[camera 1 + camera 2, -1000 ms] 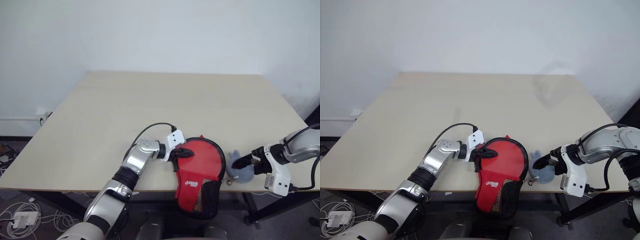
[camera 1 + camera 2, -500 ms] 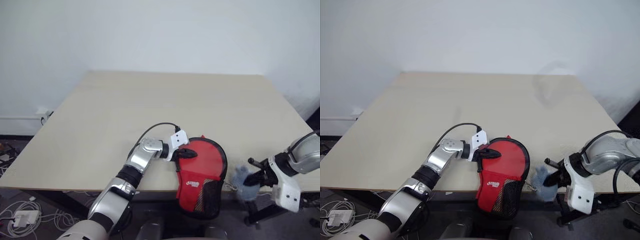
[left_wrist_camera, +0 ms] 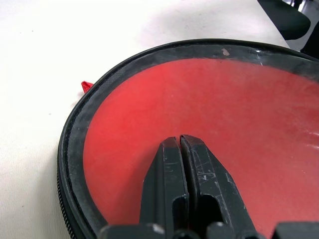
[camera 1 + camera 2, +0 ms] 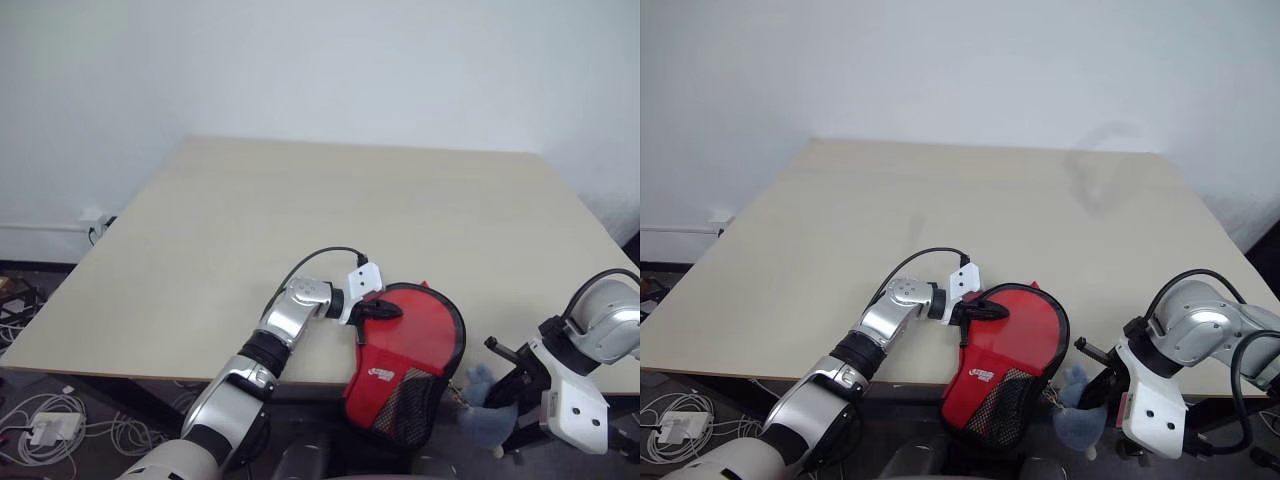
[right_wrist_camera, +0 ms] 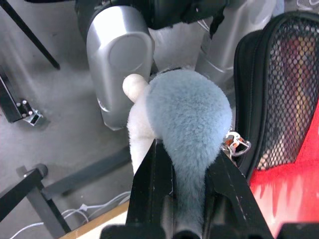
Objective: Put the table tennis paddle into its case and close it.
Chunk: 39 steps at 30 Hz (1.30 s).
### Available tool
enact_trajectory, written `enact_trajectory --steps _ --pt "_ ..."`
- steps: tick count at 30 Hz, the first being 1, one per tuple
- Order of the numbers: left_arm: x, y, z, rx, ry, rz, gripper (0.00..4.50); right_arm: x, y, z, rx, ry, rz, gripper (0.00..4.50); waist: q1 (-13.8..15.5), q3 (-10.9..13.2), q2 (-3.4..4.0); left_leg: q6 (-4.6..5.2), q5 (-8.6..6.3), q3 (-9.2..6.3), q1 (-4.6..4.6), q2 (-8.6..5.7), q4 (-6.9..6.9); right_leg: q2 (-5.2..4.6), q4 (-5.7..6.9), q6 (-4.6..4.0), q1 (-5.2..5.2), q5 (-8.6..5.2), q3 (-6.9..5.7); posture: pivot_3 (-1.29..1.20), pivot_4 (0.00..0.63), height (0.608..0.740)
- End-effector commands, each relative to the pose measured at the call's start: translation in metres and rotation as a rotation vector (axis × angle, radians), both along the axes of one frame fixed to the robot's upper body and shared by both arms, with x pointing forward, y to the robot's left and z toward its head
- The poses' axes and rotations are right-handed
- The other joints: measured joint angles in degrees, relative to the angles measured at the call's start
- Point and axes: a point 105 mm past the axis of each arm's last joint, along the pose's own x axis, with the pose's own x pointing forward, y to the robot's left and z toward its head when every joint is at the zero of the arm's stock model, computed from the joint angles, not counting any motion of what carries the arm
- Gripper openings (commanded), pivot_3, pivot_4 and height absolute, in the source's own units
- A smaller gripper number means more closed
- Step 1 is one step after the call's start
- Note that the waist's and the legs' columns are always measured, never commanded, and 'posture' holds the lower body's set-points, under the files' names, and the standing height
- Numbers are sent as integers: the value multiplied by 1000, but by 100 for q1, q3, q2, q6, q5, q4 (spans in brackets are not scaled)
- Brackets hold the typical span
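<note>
The case [image 4: 405, 350] lies at the table's front edge, its black mesh end [image 4: 405, 412] hanging over the edge. The paddle's red face [image 3: 209, 109] shows through the see-through side inside the black zip rim [image 3: 75, 144]. My left gripper [image 4: 378, 311] is shut, its tips [image 3: 179, 142] resting on that see-through side. My right gripper [image 4: 503, 385] is past the front edge and about level with the tabletop. It is shut on a grey-blue fluffy pompom [image 5: 187, 114], which joins the case by a small metal ring [image 5: 234, 144].
The pale tabletop [image 4: 300, 220] stretches back to a white wall. Cables and a power strip [image 4: 40, 430] lie on the floor at the left. Black stand legs [image 5: 30, 199] sit on the floor below my right gripper.
My right gripper has shut on the pompom and drawn it back off the table's edge. The left gripper stays pressed on the case. The camera has shifted slightly.
</note>
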Motion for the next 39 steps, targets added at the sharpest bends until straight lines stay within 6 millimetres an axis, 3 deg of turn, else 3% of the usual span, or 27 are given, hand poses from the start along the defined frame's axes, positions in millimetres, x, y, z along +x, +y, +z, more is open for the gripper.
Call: enact_trajectory --steps 1,11,29,39 --pt "-9 9 -27 101 60 -3 0 1 7 8 40 -13 25 151 -2 0 0 0 0 -1 0 1 0 1 2 0 0 0 -2 0 0 706" --pt "-11 -2 -25 91 54 -44 0 2 14 7 37 -14 -3 151 9 -1 1 -1 0 1 1 1 0 2 4 0 0 0 -8 0 0 706" --pt "-20 -2 -36 99 87 -68 0 -43 10 0 -1 104 99 151 30 -1 0 7 -6 -5 1 -2 0 -3 -15 7 14 -4 -8 0 0 706" --pt "-20 -2 -36 106 94 -60 0 -65 20 -6 24 155 142 151 26 -2 -1 -2 -19 -24 4 -17 -11 -2 -85 28 50 9 -21 0 0 706"
